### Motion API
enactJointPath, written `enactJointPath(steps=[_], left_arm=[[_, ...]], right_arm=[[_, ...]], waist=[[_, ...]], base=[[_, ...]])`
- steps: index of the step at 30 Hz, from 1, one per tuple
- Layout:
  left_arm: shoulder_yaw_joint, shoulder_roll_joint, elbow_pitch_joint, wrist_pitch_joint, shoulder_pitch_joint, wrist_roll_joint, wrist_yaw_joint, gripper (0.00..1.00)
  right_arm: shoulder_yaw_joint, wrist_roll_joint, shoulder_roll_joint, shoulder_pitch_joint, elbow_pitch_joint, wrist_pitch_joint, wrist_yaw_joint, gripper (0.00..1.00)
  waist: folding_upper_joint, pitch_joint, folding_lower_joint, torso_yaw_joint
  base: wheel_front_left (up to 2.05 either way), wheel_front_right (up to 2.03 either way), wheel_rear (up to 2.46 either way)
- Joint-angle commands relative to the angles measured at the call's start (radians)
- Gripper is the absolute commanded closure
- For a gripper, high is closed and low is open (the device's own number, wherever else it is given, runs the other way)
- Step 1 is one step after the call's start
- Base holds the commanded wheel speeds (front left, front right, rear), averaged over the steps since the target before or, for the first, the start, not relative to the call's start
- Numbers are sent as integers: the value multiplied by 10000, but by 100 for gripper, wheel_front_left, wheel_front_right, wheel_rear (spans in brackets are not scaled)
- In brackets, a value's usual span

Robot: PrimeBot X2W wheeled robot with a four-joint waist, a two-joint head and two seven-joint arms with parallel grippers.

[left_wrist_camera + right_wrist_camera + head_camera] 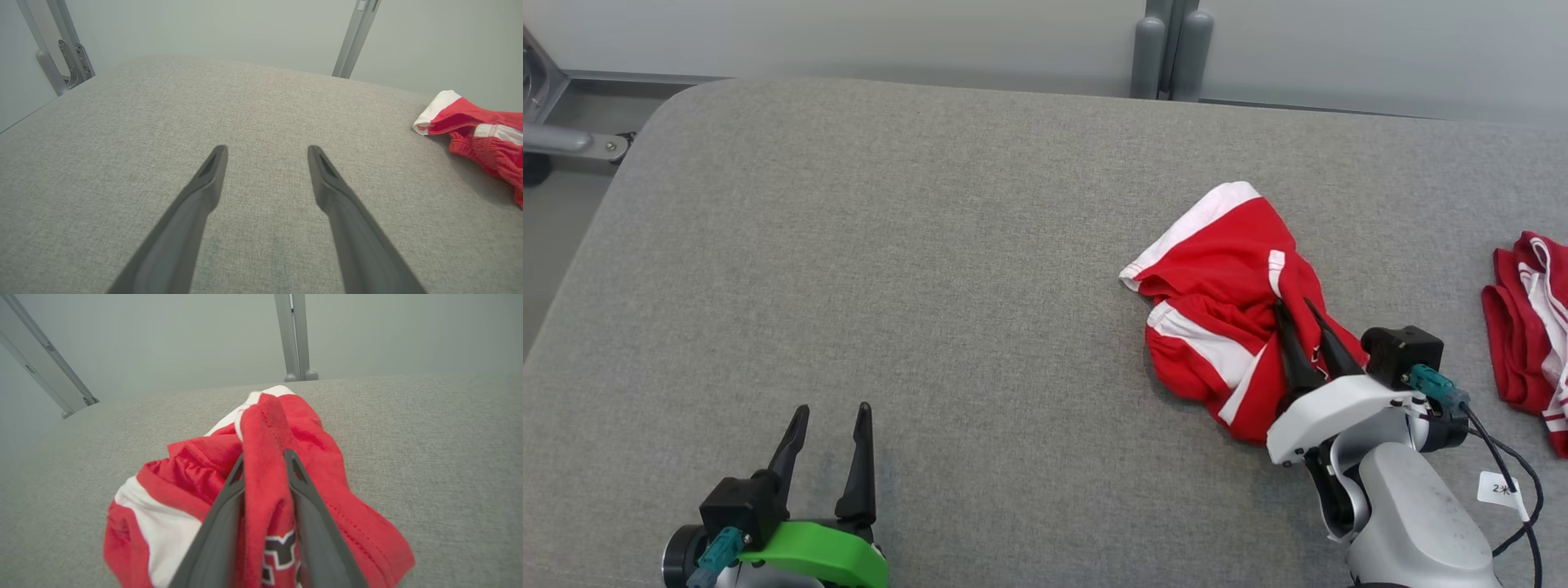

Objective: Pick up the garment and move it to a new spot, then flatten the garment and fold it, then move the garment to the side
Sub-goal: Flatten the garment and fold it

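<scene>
Barely begun, I judge: the right gripper (1294, 304) fingers (220, 531) pinch a ridge of the crumpled red-and-white cloth garment (1217, 269), which is bunched around them on the grey fabric tabletop (931, 245), unflattened and unfolded; the left gripper (833, 412) fingers gape empty, well apart from it.

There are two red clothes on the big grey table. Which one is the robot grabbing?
Look at the right part of the grey table. The crumpled red and white garment lies nearer the middle there. The right hand pinches a fold of it, while the other red bundle lies untouched by the picture's right edge.
</scene>
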Motion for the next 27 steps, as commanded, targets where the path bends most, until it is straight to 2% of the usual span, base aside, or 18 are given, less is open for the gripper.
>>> enactJointPath(steps=[1, 3, 6, 7, 9, 12, 15, 18, 19, 20, 27], left_arm=[[-15, 16, 24, 3, 32, 75, -32, 0], [-17, 16, 24, 3, 38, 79, -33, 0], [-11, 16, 12, 3, 96, 94, -33, 0], [-5, 16, 16, 3, 132, 101, -33, 0], [21, 16, -1, 3, 193, 113, -33, 0], [67, 16, -36, 3, 277, 145, -34, 0], [42, 16, -57, 3, 360, 190, -34, 0], [-22, 16, -110, 3, 369, 218, -34, 0], [-26, 16, -132, 3, 375, 224, -34, 0], [-33, 16, -148, 3, 376, 218, -34, 0], [-166, 20, -192, 3, 302, 276, -33, 0]], right_arm=[[-2, 118, -26, 124, -10, -23, -17, 62], [-4, 181, -25, 150, -75, -23, -17, 53], [20, 255, -25, 183, -88, -23, -17, 56], [34, 303, -25, 200, -110, -23, -17, 63], [24, 394, -27, 228, -261, -24, -17, 94], [-207, 677, -33, 465, -691, -24, -17, 94], [-593, 1020, -34, 846, -1184, -24, -17, 84], [-879, 1219, -22, 1424, -1454, -22, -16, 53], [-963, 1259, -25, 1614, -1462, -22, -16, 15], [-1037, 1300, -29, 1773, -1478, -22, -16, 0], [-1328, 1029, -29, 2557, -2076, -22, -17, 0]], waist=[[0, -30, 0, -24], [0, -62, 0, -43], [0, -112, 0, -60], [0, -144, 0, -73], [0, -213, 0, -114], [0, -325, 0, -224], [0, -423, 0, -375], [0, -496, 0, -576], [0, -516, 0, -648], [0, -541, 0, -731], [0, -642, 0, -1376]], base=[[0, 0, 0], [0, 0, 0], [0, 0, 0], [0, 0, 0], [0, 0, 0], [0, 0, 0], [0, 0, 0], [0, 0, 0], [0, 0, 0], [0, 0, 0], [0, 0, 0]])
